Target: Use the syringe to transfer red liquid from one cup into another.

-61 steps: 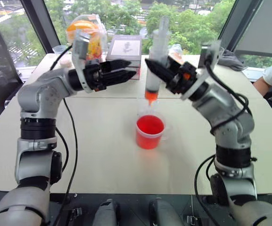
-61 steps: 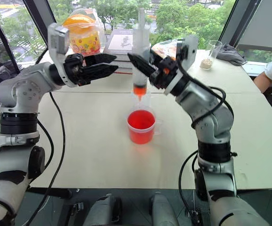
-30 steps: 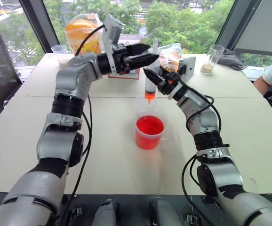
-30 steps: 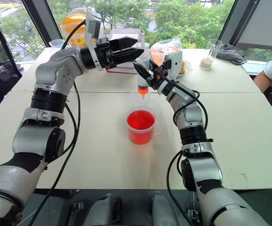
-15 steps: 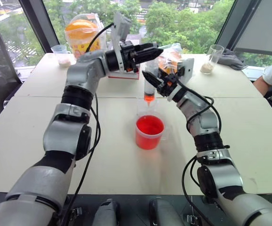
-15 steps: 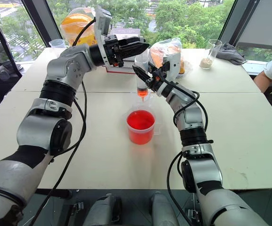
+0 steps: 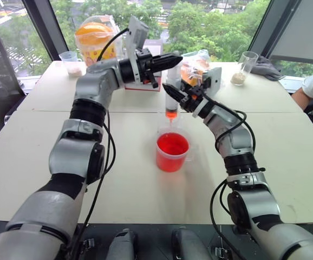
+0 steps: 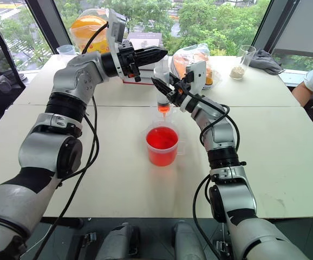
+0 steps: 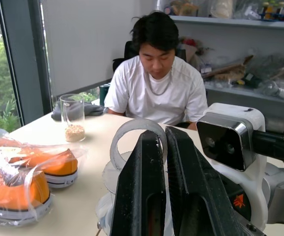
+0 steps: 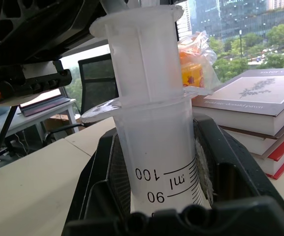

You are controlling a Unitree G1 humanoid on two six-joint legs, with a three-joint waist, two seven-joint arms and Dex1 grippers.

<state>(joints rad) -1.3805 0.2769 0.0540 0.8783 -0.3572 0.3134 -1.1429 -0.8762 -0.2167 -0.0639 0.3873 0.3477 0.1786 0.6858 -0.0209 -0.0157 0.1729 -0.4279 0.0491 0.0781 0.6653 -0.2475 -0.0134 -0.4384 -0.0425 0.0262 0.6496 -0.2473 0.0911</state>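
I hold the syringe (image 7: 171, 93) upright in my right pincer (image 7: 174, 95), whose two black fingers are clamped around its clear barrel. In the right wrist view the barrel (image 10: 156, 142) stands between those fingers, with black scale marks showing and the white plunger (image 10: 141, 54) drawn out above the flange. The orange-red tip (image 7: 171, 114) points straight down.

Directly beneath the tip stands the slim colourless cup (image 7: 170, 124), and just at its 6 o'clock, nearer to me, sits the wide red cup (image 7: 172, 152) holding the red liquid (image 7: 172, 144). Both cups rest near the centre of the pale surface (image 7: 118, 162).

My left pincer (image 7: 170, 58) reaches across from 9 o'clock at the height of the plunger's top. Its fingers (image 9: 144, 187) are closed together, and in the left wrist view the round plunger head (image 9: 138, 142) lies right against them.

Towards 12 o'clock on the surface lie a stack of books (image 10: 260, 105) and bagged orange items (image 7: 191, 65). At 10 o'clock stand a large bag of orange goods (image 7: 94, 38) and a small clear cup with beige grains (image 7: 70, 62). At 2 o'clock stands a tall glass with beige grains (image 7: 244, 67). A person in a white shirt (image 9: 156, 93) sits at the surface's 3 o'clock edge.
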